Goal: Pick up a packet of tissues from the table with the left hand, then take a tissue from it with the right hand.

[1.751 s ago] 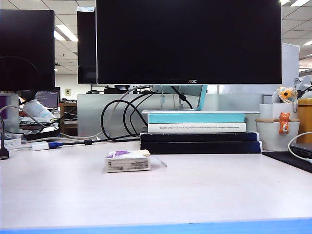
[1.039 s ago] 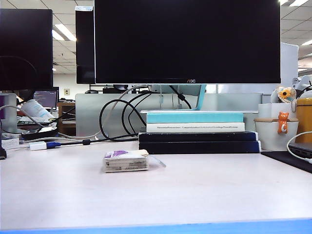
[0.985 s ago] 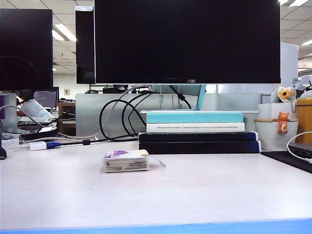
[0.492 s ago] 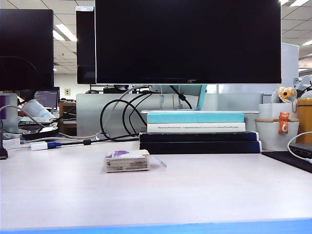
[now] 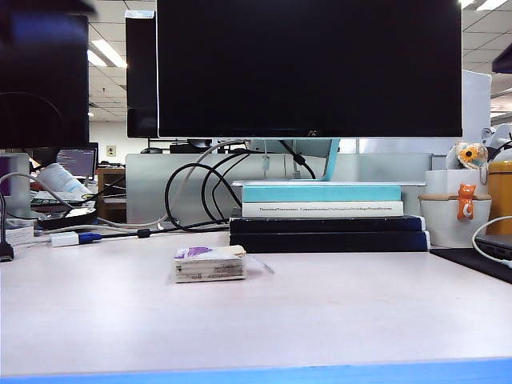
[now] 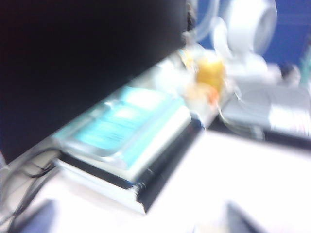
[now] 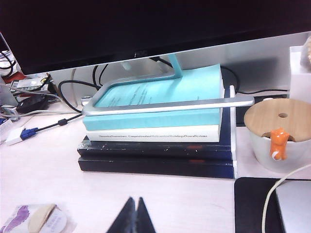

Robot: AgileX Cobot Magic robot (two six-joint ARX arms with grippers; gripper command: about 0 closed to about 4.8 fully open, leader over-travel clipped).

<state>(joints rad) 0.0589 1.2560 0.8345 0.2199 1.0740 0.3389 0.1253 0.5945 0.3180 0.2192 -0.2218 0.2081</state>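
Exterior view: the small soft packet of tissues (image 5: 210, 264), clear-wrapped with a purple patch on top, lies flat on the pale whitish-grey tabletop (image 5: 320, 312), just in front of the left end of the stack of dark and turquoise books (image 5: 324, 216). Neither arm is clearly seen here, only dark blurs at the upper corners.

Right wrist view: the right pincer (image 7: 133, 217), black and pointed, has its tips pressed together and holds nothing; it hangs above the tabletop, in front of the books, with the packet (image 7: 34, 221) off to one side. The left pincer (image 6: 146, 228) shows only as smeared dark shapes at the frame edge; whether it is spread cannot be told from that blurred picture.

Risks, as judgement: the packet is light and slippery, so a descending left pincer may push it toward the books rather than clasp it; a hard squeeze could crush the pack and trap the tissue.

Legible writing: the monitor (image 5: 308, 68) bezel is partly readable, apparently "AOC". The white book spine reads, apparently, "Theoretical Neuroscience: Computational and Mathematical Modeling of Neural Systems"; the packet's label is too small to read.
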